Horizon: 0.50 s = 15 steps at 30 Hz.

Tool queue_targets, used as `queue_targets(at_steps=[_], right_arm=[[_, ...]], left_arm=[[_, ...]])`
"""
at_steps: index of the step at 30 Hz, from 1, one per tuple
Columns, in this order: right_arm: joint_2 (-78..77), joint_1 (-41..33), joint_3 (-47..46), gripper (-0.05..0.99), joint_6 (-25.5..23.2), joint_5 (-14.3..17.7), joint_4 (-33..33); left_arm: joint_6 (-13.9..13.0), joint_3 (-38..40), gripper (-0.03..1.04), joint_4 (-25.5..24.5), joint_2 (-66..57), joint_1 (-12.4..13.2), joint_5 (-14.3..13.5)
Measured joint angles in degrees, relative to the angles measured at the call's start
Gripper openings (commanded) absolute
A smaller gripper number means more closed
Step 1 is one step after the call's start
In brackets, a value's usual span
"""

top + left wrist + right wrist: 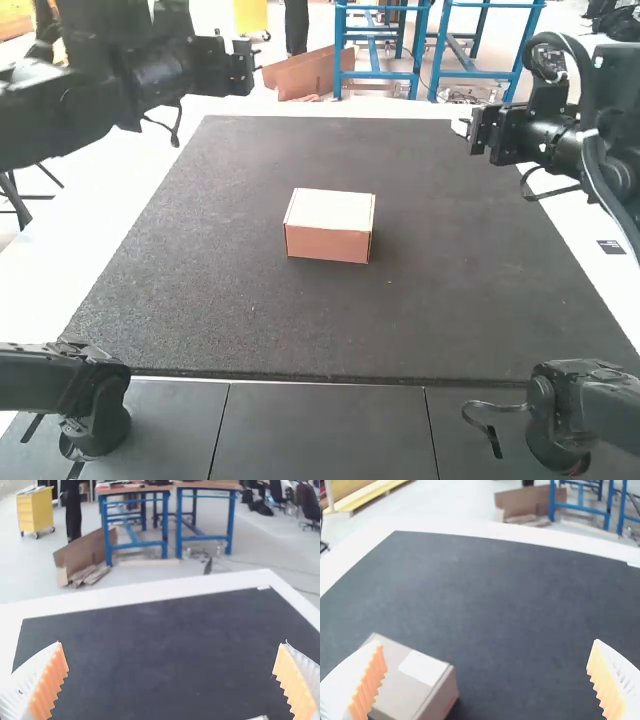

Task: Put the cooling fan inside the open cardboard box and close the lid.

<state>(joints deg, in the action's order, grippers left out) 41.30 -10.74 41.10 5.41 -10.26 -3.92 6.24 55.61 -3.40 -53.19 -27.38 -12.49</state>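
Left pincer, right pincer agape, empty; closed cardboard box lengthwise left-to-right.

The right gripper is spread wide, its white ribbed fingers with orange pads well apart above a dark mat on the white tabletop. A cardboard box sits closed on the mat, a pale label on its lid. One finger overlaps the box's near corner.

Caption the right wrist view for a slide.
Right gripper open over the black mat, with the closed cardboard box resting on the mat close by.
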Motion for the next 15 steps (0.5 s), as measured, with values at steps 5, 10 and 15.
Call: queue_targets(at_steps=[5,10,15], right_arm=[[-12.9,0.4,-8.4,0.92,-1.0,2.3,3.8],[-23.6,0.4,-14.9,0.92,-1.4,4.4,4.3],[-33.1,0.4,-20.9,0.92,-1.5,7.0,5.9]], left_arm=[[-0.9,-13.8,0.97,1.9,14.1,0.0,-0.5],[-1.1,-24.2,0.97,3.3,25.6,0.0,-1.4],[-1.1,-32.9,0.97,5.8,35.8,0.0,-1.7]])
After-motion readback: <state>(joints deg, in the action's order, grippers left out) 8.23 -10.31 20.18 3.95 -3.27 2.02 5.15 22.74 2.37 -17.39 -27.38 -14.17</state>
